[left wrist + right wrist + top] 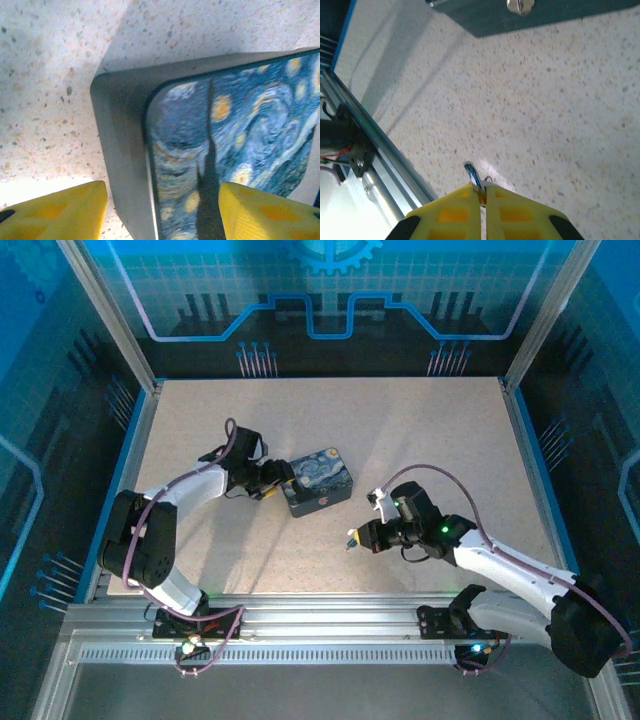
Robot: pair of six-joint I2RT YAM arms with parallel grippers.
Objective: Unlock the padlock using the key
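**Pinching the key, well short of the padlock**

Bare speckled table [545, 125] lies between the key [473, 174] and the padlock [520, 5], with nothing in the way. The padlock sits against the side wall of the starry-painted tin box [320, 480], well apart from the key. The right gripper [481, 192] is clamped on the key, whose rounded metal end pokes out past the yellow fingertips [455, 200]. Its long axis runs in line with the fingers, pointing roughly toward the tin. The left gripper [162, 205] stands with jaws apart, straddling a corner of the tin: one finger beside the grey wall, the other over the lid.
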